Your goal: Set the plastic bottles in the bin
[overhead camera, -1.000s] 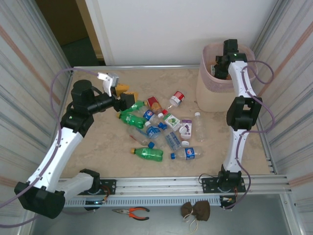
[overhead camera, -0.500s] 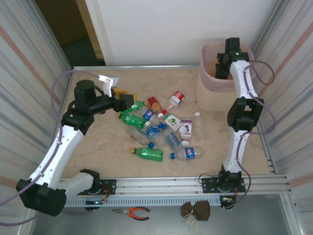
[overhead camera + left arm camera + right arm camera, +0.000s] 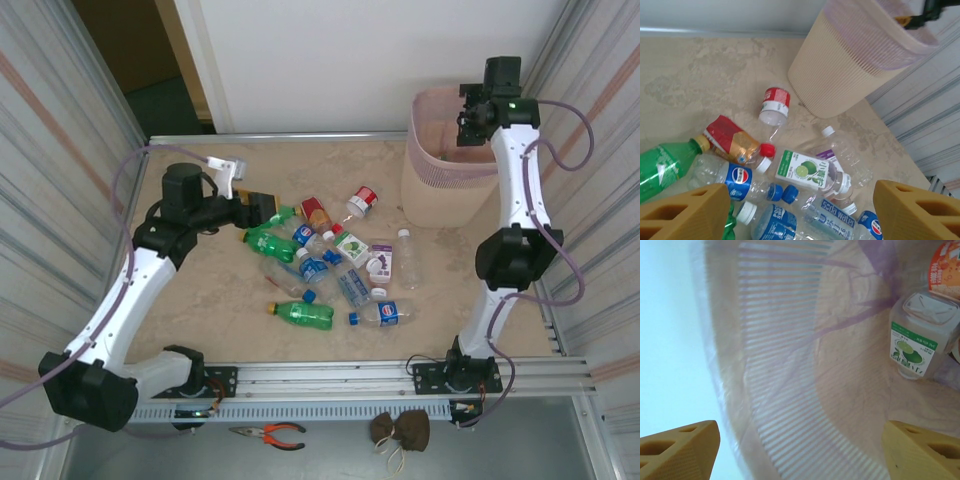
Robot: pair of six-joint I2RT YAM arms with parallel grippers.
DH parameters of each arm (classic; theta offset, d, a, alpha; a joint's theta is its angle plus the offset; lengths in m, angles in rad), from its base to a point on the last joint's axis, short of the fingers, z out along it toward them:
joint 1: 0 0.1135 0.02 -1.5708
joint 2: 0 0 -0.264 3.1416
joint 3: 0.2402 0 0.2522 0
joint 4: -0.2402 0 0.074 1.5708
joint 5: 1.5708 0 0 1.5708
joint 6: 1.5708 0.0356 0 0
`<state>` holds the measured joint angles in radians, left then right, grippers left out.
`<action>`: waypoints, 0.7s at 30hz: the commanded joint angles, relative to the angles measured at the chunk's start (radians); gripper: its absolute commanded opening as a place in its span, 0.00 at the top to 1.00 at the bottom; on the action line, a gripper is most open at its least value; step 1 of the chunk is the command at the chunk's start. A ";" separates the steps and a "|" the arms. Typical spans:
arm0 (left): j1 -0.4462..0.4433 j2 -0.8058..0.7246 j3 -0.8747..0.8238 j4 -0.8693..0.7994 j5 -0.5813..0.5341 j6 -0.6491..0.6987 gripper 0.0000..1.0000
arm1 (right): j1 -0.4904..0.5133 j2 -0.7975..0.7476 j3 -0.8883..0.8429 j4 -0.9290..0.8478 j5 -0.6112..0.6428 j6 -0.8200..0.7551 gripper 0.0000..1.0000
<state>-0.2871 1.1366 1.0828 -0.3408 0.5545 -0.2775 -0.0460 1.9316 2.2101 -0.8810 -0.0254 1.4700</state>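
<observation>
Right gripper (image 3: 478, 108) hangs over the mouth of the bin (image 3: 440, 185) with its jaws spread and nothing between them. Its wrist view looks down the bin's lined, ribbed inner wall (image 3: 790, 365).

Left gripper (image 3: 262, 206) is likewise spread and empty. It is held high at the left edge of the bottle cluster, pointing toward it.

**Done.** At least two items lie at the bottom of the bin: a clear bottle with a green-and-white label (image 3: 912, 335) and, beside it, something with an orange label (image 3: 947, 265), cut off by the frame edge.

**Left to do.** Roughly a dozen bottles lie on their sides on the table (image 3: 200, 290), well apart from the bin's rim. They include:
- two green bottles (image 3: 300, 314) (image 3: 268, 243);
- an orange-brown bottle with a red label (image 3: 732, 142);
- a red-labelled bottle (image 3: 775, 104), the one nearest the bin's foot;
- a lime-labelled bottle (image 3: 807, 172);
- a Pepsi bottle (image 3: 740, 177);
- a clear white-capped bottle (image 3: 840, 150).

**Judgement.** The task is at an early stage, with most of the pile not yet moved. The left gripper seems set to take the next bottle from the cluster's near-left side; which one cannot be told.
</observation>
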 commanded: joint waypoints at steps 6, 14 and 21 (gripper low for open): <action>0.005 0.075 0.090 -0.166 -0.050 0.099 0.23 | 0.003 -0.181 -0.106 0.117 -0.067 -0.428 0.20; 0.015 0.189 0.177 -0.337 -0.285 0.040 0.26 | 0.006 -0.360 -0.244 0.162 -0.036 -0.585 0.22; 0.065 0.236 0.109 -0.269 -0.351 -0.367 0.31 | 0.003 -0.473 -0.383 0.182 -0.005 -0.592 0.22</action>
<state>-0.2516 1.3701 1.2194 -0.6151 0.2558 -0.4389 -0.0452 1.4914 1.8641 -0.7116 -0.0559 0.9218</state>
